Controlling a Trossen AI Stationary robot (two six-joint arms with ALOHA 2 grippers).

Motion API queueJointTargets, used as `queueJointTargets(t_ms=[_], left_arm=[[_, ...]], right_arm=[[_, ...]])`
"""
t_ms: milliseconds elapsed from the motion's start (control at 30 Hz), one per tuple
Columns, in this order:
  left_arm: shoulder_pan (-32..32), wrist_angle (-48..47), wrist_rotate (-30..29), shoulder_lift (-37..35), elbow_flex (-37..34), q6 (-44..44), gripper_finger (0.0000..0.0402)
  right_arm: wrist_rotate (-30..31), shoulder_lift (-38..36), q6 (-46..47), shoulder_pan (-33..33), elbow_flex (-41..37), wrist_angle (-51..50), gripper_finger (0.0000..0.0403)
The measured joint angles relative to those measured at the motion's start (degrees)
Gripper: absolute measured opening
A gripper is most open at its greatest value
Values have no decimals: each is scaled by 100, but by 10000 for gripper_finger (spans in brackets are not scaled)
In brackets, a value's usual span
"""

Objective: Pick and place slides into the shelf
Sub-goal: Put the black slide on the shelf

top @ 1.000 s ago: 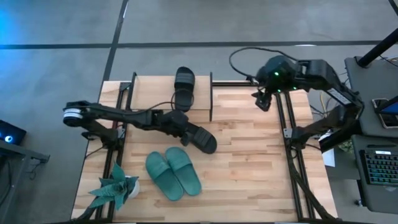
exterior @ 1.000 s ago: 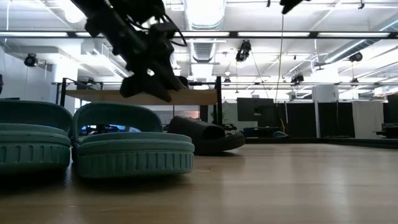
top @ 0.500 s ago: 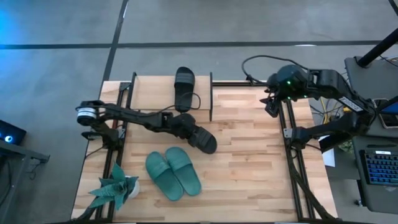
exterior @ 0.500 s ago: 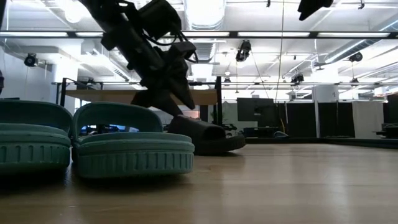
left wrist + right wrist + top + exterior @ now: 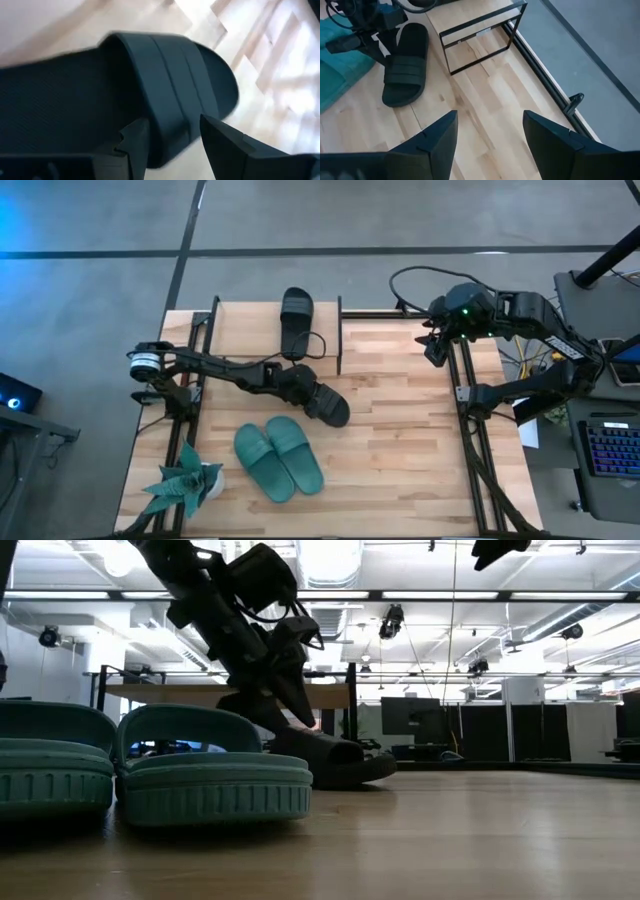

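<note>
One black slide [image 5: 328, 408] lies sole down on the table, seen in the low view [image 5: 335, 758] and the right wrist view [image 5: 405, 65]. My left gripper [image 5: 305, 392] is open and low over its side, one finger above the footbed and one outside, by the strap [image 5: 170, 90]. The second black slide [image 5: 295, 320] lies on the shelf [image 5: 230, 315]. The teal pair [image 5: 278, 458] rests side by side near the table's front. My right gripper [image 5: 436, 350] hangs open above the far right edge. My left gripper [image 5: 172, 132] comes from above, slanting from the table's left, with its open fingers astride the black slide's side edge [image 5: 170, 150] beside the strap. Whether the fingers touch the slide, I cannot tell. The slide lies flat on the table.
A green plant [image 5: 185, 480] stands at the table's near left corner. Black frame rails [image 5: 470, 430] run along the right and left edges. Bare wood [image 5: 400, 440] lies right of the slides. The shelf's black legs [image 5: 480, 30] stand just beyond the black slide.
My left gripper has dropped and reached toward the table's right, down onto the black slide on the table. My right arm has drawn back toward the table's right edge, then held still. The slides have stayed where they were.
</note>
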Motion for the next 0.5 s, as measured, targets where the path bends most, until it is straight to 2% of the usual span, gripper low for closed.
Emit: queueJointTargets(t_ms=[133, 400, 500], left_arm=[[-9, 161, 114, 28, -6, 4, 123], [-83, 473, 137, 65, -30, 17, 12], [-132, 564, 125, 50, -30, 28, 8]], right_arm=[[1, 7, -22, 0, 2, 16, 215], [1, 7, -10, 0, 2, 23, 215], [1, 7, 2, 0, 2, 27, 215]])
